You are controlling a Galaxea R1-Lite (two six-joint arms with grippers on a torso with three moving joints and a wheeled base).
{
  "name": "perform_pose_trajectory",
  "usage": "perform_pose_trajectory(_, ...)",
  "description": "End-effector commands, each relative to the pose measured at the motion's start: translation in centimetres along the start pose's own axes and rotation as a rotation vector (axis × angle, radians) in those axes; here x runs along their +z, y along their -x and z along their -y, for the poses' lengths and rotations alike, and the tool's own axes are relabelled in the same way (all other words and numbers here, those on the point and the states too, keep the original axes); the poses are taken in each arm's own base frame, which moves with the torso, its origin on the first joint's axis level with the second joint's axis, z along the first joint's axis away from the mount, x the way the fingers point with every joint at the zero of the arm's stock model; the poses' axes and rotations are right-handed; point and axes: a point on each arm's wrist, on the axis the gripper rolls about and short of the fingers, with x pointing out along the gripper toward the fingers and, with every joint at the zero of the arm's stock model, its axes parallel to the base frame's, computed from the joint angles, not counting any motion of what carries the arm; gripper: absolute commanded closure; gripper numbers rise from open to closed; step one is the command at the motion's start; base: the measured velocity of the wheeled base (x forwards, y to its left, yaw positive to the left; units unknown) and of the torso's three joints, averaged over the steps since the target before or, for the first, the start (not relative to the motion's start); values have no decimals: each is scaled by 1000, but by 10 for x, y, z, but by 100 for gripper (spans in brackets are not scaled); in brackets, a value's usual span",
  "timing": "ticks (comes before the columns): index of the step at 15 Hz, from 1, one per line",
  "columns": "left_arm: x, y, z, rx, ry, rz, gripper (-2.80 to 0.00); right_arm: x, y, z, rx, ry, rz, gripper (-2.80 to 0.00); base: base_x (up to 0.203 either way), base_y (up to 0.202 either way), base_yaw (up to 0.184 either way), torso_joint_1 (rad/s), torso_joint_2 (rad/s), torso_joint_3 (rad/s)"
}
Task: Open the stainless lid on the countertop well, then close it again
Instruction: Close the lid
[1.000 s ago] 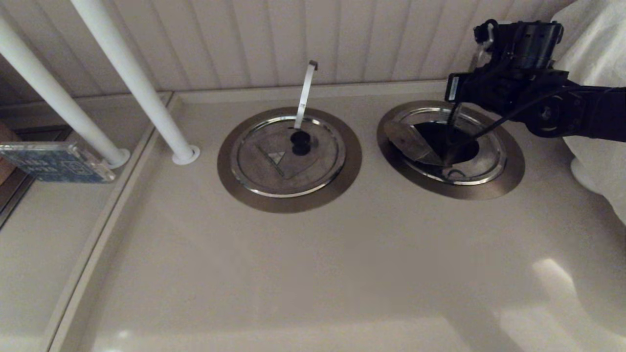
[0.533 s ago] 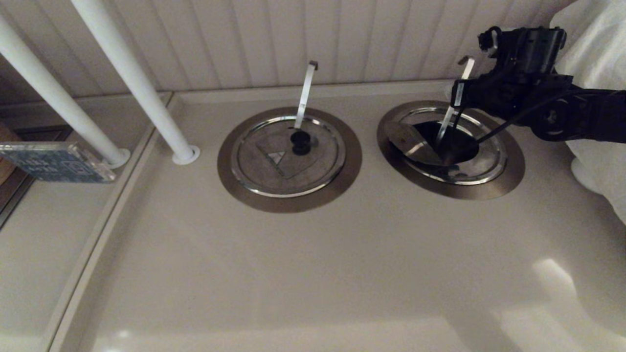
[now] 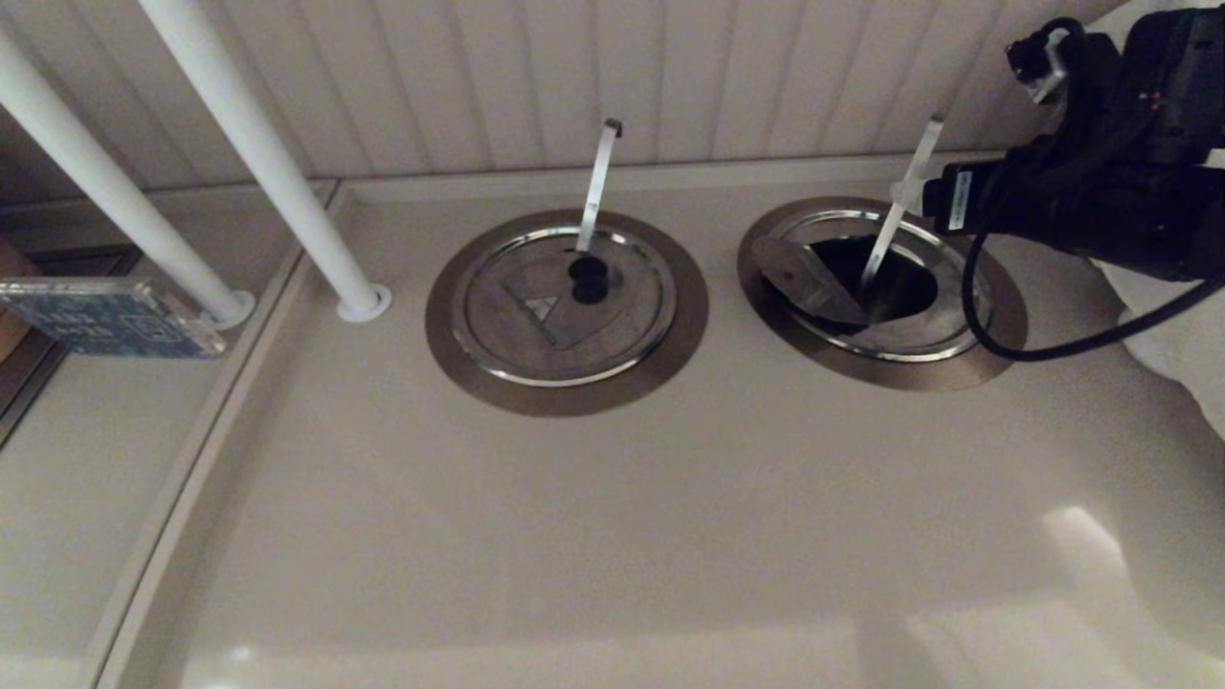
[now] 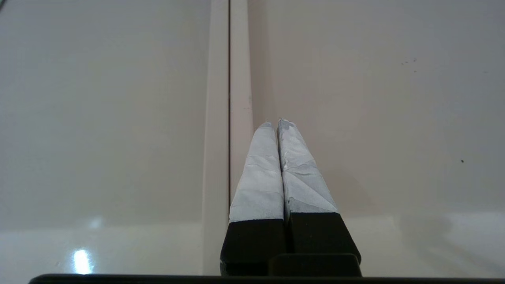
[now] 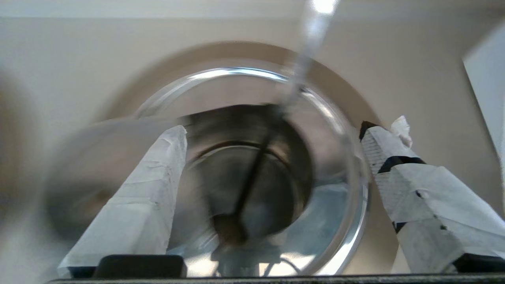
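Observation:
The stainless lid sits in the right countertop well, framed by the bronze-grey ring. Its wedge flap is tipped up on the left side, so the dark inside shows. A ladle handle leans out of the opening. My right arm hangs above and to the right of the well. In the right wrist view the right gripper is open, with the lid rim and the dark hole below it and nothing between its fingers. The left gripper is shut over bare countertop.
The twin lid lies closed in the left ringed well, with a black knob and its own ladle handle. Two white poles slant down at the back left. A blue card lies far left and white cloth far right.
My right arm has drawn back up and to the right, away from the lid. The flap stays tipped open, and the ladle handle now shows in full.

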Motion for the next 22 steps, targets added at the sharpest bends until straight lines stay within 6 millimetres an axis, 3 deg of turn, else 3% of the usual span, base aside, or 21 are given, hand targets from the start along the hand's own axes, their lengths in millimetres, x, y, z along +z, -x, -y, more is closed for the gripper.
perform_pose_trajectory(1,0,0,0,0,1,0,0,15,52,-15,116,43,67,-280,0,0,0,0,0,0)
perform_pose_trajectory(4,0,0,0,0,1,1,0,-4,73,-47,277,214,42,-280,0,0,0,0,0,0)
perform_pose_trajectory(9,0,0,0,0,1,1,0,-41,42,-71,275,440,-91,-280,0,0,0,0,0,0)
perform_pose_trajectory(15,0,0,0,0,1,1,0,-67,27,-81,291,620,-157,-280,0,0,0,0,0,0)
perform_pose_trajectory(18,0,0,0,0,1,0,0,-73,20,-85,287,637,-176,-280,0,0,0,0,0,0)
perform_pose_trajectory(20,0,0,0,0,1,1,0,-80,5,-93,282,643,-181,-280,0,0,0,0,0,0)
perform_pose_trajectory(22,0,0,0,0,1,1,0,-75,-8,-97,247,634,-141,-280,0,0,0,0,0,0)
